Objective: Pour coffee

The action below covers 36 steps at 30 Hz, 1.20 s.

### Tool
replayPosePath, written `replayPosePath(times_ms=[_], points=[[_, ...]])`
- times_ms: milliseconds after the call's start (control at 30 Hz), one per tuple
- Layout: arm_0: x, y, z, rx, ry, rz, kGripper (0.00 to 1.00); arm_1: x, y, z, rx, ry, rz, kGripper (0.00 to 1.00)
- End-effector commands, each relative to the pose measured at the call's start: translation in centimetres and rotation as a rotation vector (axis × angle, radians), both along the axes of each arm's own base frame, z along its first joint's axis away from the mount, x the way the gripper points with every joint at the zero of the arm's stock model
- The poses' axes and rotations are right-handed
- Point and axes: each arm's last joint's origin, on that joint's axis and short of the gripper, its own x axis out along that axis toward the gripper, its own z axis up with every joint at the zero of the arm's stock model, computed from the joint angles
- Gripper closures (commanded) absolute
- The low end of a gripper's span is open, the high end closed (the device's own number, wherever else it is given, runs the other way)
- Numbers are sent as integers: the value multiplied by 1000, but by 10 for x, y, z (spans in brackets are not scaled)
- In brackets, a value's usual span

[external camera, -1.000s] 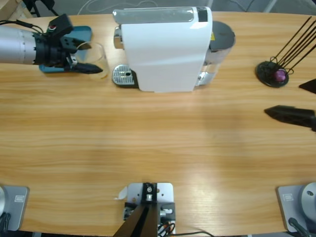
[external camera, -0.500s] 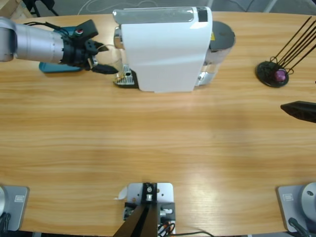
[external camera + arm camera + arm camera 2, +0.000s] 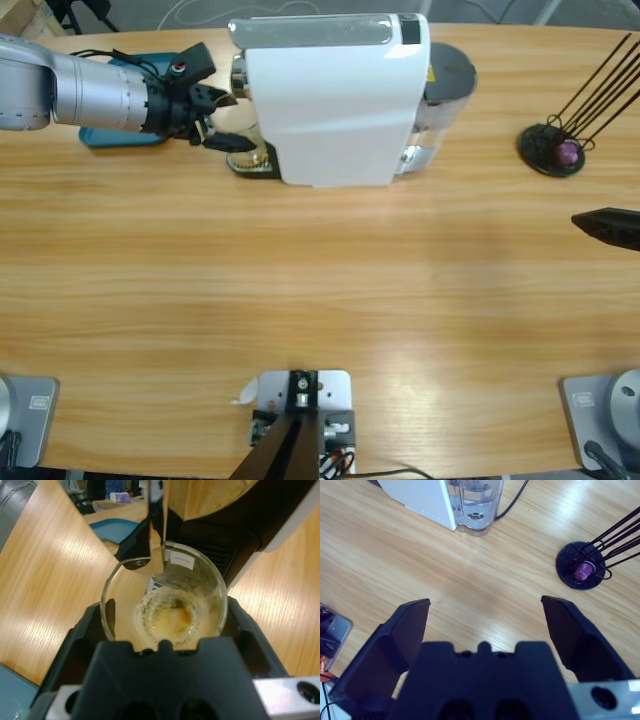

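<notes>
The left gripper is clamped on a clear tumbler, one jaw on each side of the glass. In the high view this gripper sits at the machine's left end, with the tumbler over the drip tray. The coffee forms a shallow tan layer at the bottom of the tumbler, with foam around its edge. A blue tray lies on the bench left of the machine, partly under the left arm. The right gripper is spread wide and holds nothing; it hangs over bare bench well right of the machine. A black capsule stand holding a purple capsule stands right of the machine.
</notes>
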Motion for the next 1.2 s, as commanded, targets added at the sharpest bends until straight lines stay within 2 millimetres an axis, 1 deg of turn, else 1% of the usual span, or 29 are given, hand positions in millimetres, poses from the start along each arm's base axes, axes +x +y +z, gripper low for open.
replayPosePath(times_ms=[33, 100, 133, 233, 300, 333, 400, 467, 600, 700, 800, 1000, 1133, 1200], points=[[-5, -2, -19, 9, 70, -2, 528, -3, -7, -1, 0, -6, -12, 0], [-6, 1, -18, 3, 82, 15, 313, -3, -6, -1, -1, -4, -11, 0], [-7, 2, -19, -5, 81, 25, 246, -3, -6, -1, -2, -3, -10, 0], [-5, 6, -18, -19, 83, 54, 232, -2, -4, -3, -9, 6, -7, 0], [2, 8, -18, -30, 102, 95, 37, -1, -3, -4, -12, 11, -6, 0], [3, 10, -19, -31, 106, 102, 15, -1, -2, -4, -13, 13, -4, 0], [4, 12, -19, -30, 106, 108, 0, 0, 0, -2, -16, 18, 5, 0], [4, 12, -20, -25, 102, 107, 15, 3, 4, 0, -19, 21, 17, 0], [2, 13, -20, -23, 94, 86, 0, 8, 12, 5, -26, 26, 31, 0], [-3, 15, -21, -25, 105, 78, 0, 11, 16, 7, -30, 27, 31, 0], [-9, 20, -20, -25, 113, 82, 0, 10, 15, 6, -29, 26, 31, 0], [-21, 32, -2, -62, 96, 91, 0, 5, 8, 9, -20, 18, 30, 0], [-36, 54, 18, -82, 66, 129, 0, 7, 11, 7, -23, 22, 31, 0], [-50, 64, 29, -89, 63, 142, 0, 7, 11, 4, -22, 19, 29, 0]])
